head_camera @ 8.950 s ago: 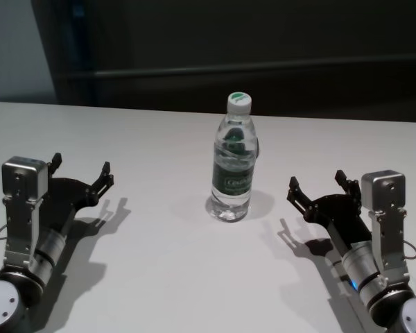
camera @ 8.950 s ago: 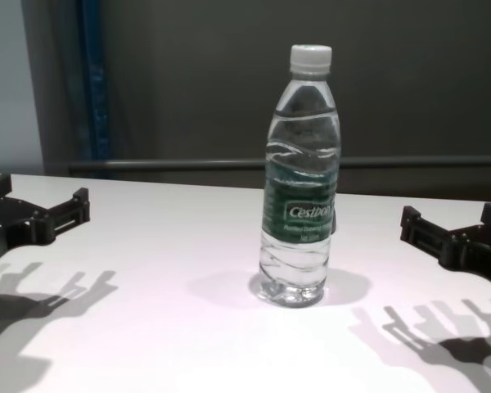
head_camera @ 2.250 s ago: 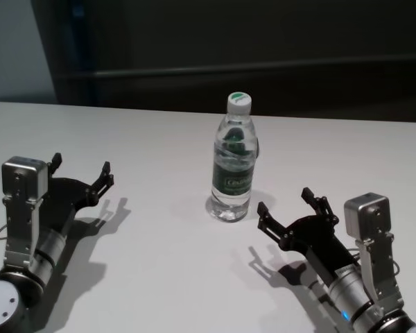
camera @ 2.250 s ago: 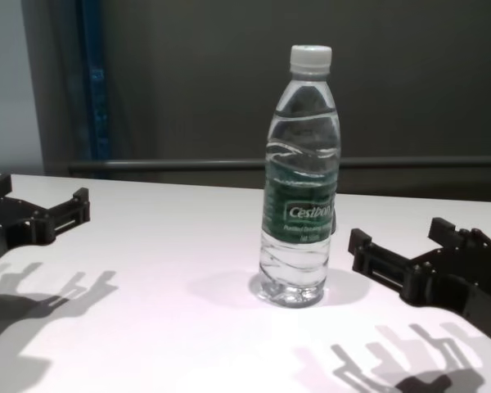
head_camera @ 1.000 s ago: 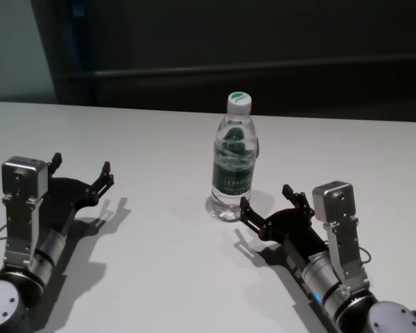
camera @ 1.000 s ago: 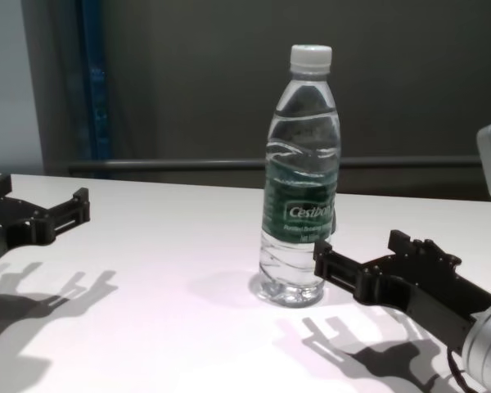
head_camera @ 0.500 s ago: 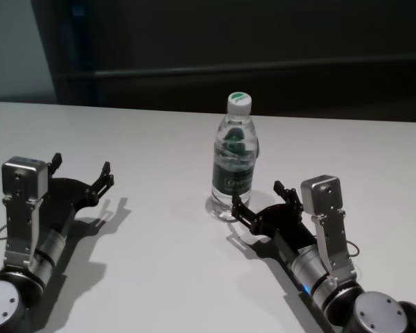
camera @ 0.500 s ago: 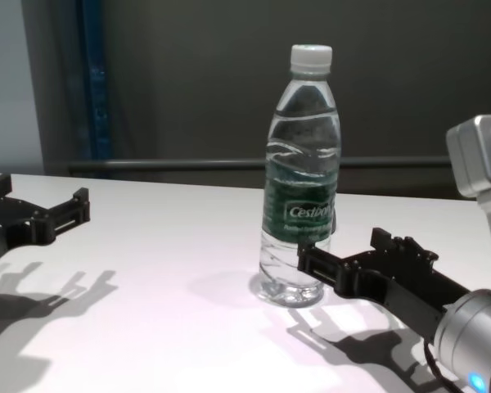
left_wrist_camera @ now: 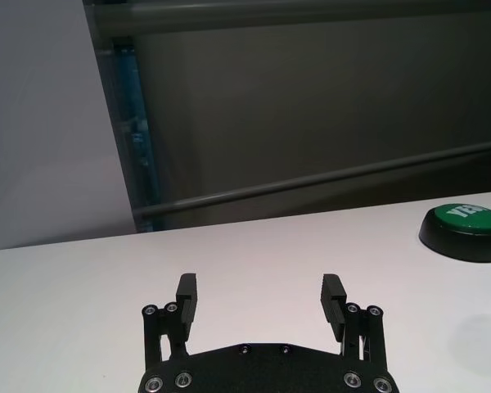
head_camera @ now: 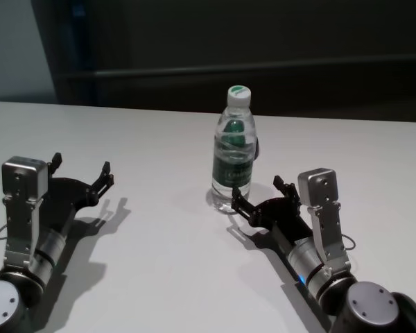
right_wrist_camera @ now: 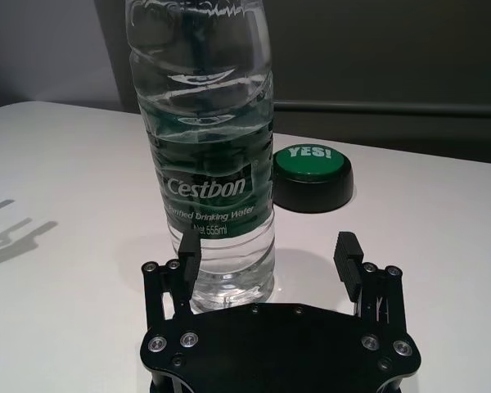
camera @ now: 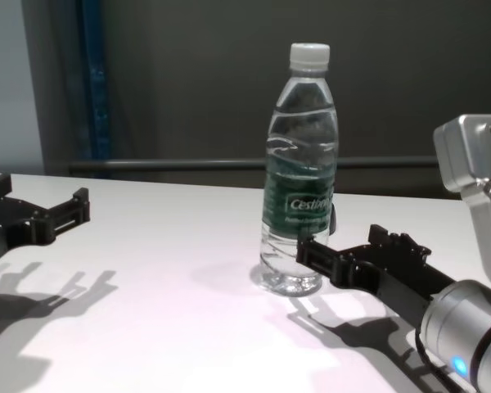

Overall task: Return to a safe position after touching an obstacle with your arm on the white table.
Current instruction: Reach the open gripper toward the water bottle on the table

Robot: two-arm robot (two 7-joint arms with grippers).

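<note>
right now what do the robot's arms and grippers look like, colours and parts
Both arms match. Each has a flat black gripper plate with silver screws and two short black fingers: left gripper, right gripper. A boxy silver camera housing sits on each wrist, above a silver-grey cylindrical forearm with black bands. A thin dark cable loops beside each wrist, and a small blue light glows on the right forearm.

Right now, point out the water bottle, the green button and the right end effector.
water bottle [camera: 301,205], chest view, on its green label.
green button [right_wrist_camera: 312,155], right wrist view, on its green top.
right end effector [head_camera: 261,195], head view, midway between fingertips.
</note>
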